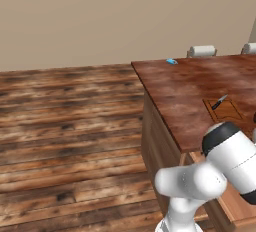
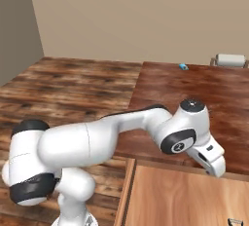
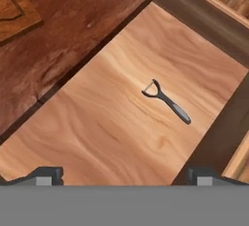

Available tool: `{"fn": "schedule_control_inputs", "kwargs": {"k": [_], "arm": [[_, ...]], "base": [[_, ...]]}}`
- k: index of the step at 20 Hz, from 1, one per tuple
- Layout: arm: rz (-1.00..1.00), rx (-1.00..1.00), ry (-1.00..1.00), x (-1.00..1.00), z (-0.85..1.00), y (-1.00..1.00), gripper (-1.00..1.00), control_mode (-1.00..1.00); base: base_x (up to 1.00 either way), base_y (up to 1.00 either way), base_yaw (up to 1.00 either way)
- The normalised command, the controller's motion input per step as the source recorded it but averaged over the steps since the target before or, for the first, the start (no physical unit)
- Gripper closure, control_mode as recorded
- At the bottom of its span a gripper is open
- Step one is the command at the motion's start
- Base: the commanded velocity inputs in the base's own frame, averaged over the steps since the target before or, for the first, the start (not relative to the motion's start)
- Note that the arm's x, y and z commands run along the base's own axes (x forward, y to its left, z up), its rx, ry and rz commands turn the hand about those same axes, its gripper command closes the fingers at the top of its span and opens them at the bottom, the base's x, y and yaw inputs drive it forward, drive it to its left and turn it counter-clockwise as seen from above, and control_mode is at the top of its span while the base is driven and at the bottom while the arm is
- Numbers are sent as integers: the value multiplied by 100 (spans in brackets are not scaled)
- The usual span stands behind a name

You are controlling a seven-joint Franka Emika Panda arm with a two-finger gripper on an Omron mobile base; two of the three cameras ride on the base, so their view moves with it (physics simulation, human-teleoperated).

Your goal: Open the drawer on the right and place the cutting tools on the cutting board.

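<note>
We hover over the open light tan wooden drawer (image 3: 121, 127), jaws apart, ready for the small dark-handled peeler (image 3: 168, 102) (knife already boarded).

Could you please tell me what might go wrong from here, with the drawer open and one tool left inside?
The peeler lies flat on the drawer bottom, thin and small, so the open pincer may scrape the wood or slip off it.

The knife already rests on the small cutting board; setting the peeler beside it could knock it off.
</note>
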Motion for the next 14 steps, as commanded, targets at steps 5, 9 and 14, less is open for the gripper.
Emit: {"fn": "schedule_control_inputs", "kwargs": {"k": [5,9,14], "arm": [[9,-12,0,-6,-16,-17,-100,-100],[10,-9,2,-27,-26,-30,-100,-100],[10,-7,6,-72,-29,-19,-100,-100]], "base": [[0,0,0],[0,0,0],[0,0,0]]}}
